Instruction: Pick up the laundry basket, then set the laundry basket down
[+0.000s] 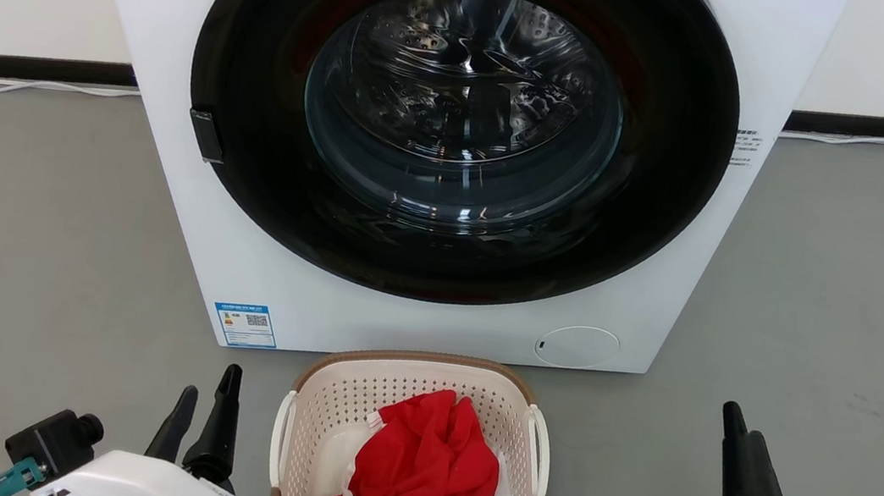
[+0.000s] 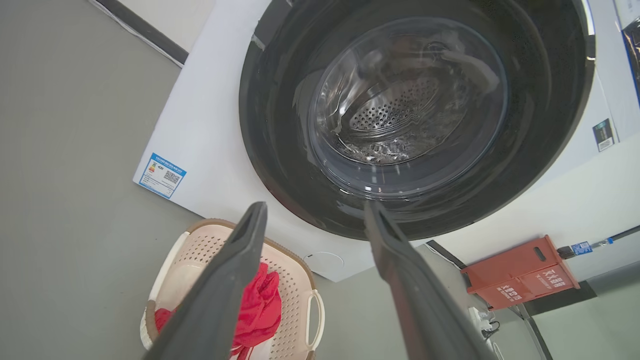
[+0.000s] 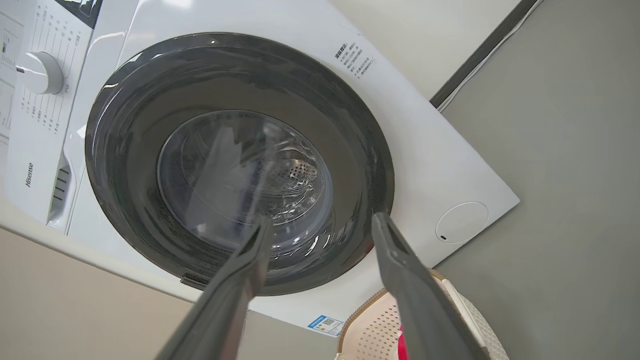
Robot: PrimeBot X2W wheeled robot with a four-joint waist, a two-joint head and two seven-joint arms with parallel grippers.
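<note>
The laundry basket stands on the grey floor just in front of the washing machine, cream and perforated, with a brown rim and white loop handles on both sides. A red garment lies inside it. My left gripper hangs open to the basket's left, apart from it, fingers pointing at the machine. On the other side, farther off, my right gripper is open too, holding nothing. In the left wrist view the basket lies below my spread fingers. The right wrist view catches its corner under that gripper.
The large white washing machine with its shut dark round door stands right behind the basket. A white cable runs along the baseboard. An orange-red box sits by the wall. Open floor lies on both sides.
</note>
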